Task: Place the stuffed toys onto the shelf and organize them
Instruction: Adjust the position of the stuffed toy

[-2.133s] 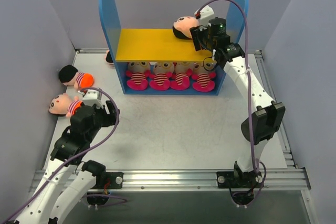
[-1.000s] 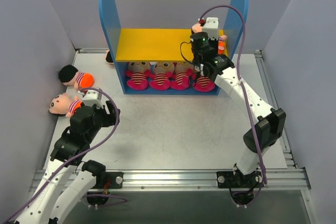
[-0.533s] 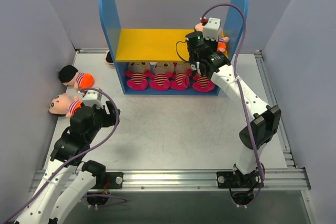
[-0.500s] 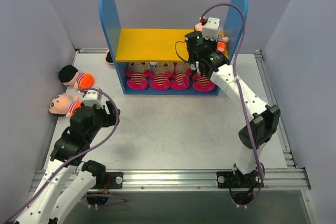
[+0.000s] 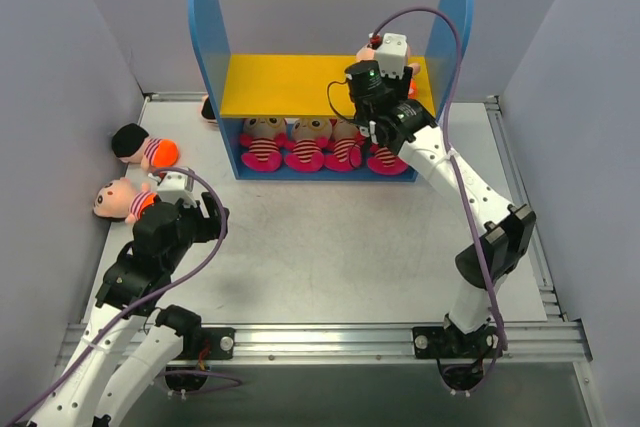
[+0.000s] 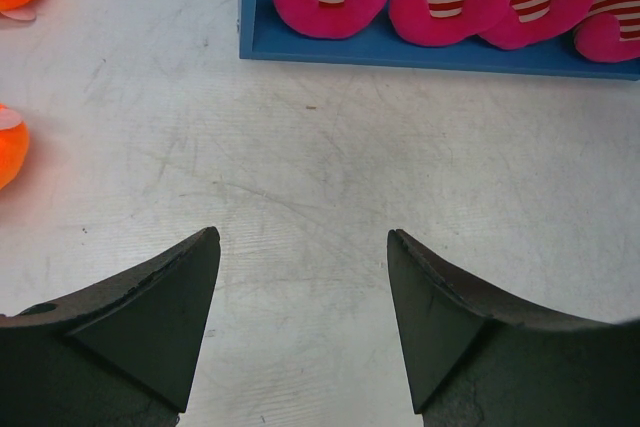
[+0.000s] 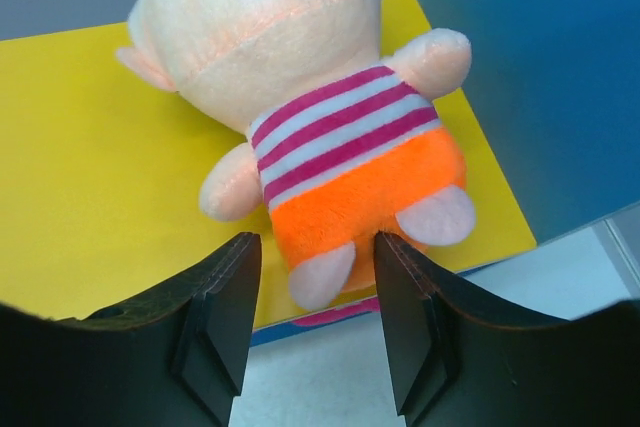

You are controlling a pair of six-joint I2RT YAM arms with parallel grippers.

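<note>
Four striped toys (image 5: 325, 144) fill the shelf (image 5: 205, 27) bottom, one orange-bottomed toy (image 7: 340, 147) lies up top by my right tool (image 7: 315, 247), jaws released. Three loose toys (image 5: 147, 151) wait on the bench (image 5: 330, 237); left tool (image 6: 303, 237) gapes empty.

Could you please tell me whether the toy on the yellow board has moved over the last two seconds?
Yes: the toy moved right along the yellow board, toward the shelf's right blue panel.

Shelf (image 5: 280, 85) at the table's (image 5: 330, 242) twelve o'clock holds four pink toys (image 5: 325, 147) below, one orange toy (image 7: 340, 147) on top; three loose toys (image 5: 148, 149) from nine to eleven.
</note>
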